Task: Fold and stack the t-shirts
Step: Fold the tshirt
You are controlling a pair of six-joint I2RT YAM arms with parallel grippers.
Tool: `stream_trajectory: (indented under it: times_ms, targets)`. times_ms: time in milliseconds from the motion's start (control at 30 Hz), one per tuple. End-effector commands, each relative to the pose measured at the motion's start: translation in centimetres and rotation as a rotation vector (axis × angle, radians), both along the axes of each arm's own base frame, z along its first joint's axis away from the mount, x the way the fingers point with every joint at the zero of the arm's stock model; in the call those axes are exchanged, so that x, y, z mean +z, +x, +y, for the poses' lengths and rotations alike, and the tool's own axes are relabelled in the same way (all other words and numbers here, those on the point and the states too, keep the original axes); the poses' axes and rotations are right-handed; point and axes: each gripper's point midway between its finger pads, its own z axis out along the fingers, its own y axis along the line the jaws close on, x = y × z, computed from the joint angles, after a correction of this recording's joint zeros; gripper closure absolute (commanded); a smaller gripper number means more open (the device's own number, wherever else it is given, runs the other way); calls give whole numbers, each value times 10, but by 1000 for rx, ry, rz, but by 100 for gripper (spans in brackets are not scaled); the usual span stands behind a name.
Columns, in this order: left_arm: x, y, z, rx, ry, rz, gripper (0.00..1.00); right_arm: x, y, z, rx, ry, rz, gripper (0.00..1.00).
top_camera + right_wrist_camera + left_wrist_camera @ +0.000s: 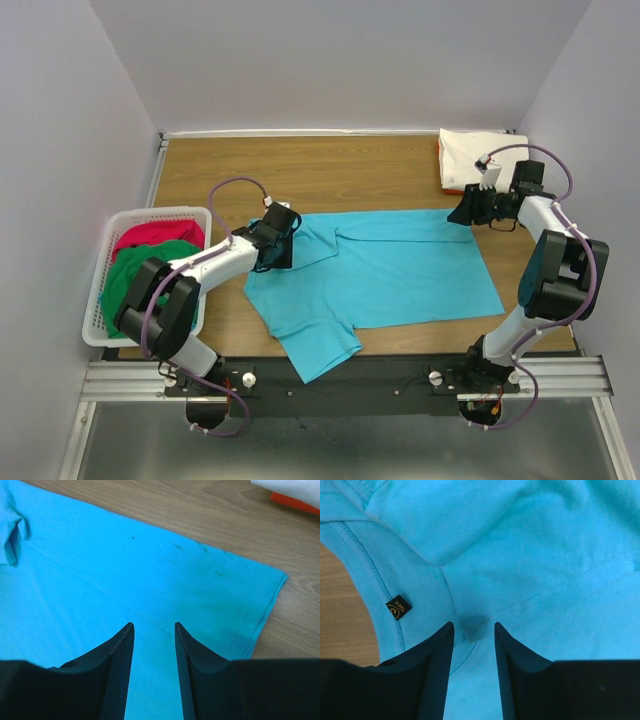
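Observation:
A turquoise t-shirt (400, 270) lies spread on the table, with one sleeve (320, 350) reaching toward the near edge. My left gripper (285, 238) stands over its collar end, jaws open. In the left wrist view the left gripper (474, 625) shows turquoise cloth (545, 555) below its gap, and a folded-over flap and the collar's size tag (398, 607) lie just ahead. My right gripper (455, 212) hovers open over the shirt's far right corner; the hem corner (270, 585) shows ahead of the right gripper (154, 625). At the back right, a cream-white t-shirt (478, 155) lies folded on an orange one (452, 186).
A white lattice basket (150, 213) stands at the left edge, holding a red t-shirt (155, 237) and a green one (150, 265). Bare wooden table (330, 170) runs behind the turquoise shirt. Walls close in on the back and both sides.

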Motion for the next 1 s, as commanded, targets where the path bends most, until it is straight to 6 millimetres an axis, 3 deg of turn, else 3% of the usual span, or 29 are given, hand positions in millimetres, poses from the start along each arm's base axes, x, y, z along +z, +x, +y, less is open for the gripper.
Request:
stream_trajectory:
  times_ms: [0, 633, 967]
  targets:
    - [4, 4, -12, -13, -61, -29, 57, -7, -9, 2, 12, 19, 29, 55]
    - [-12, -5, -5, 1, -41, 9, 61, -7, -8, 2, 10, 20, 29, 55]
    - [-17, -7, -5, -4, -33, 27, 74, -6, -8, 2, 9, 21, 30, 55]
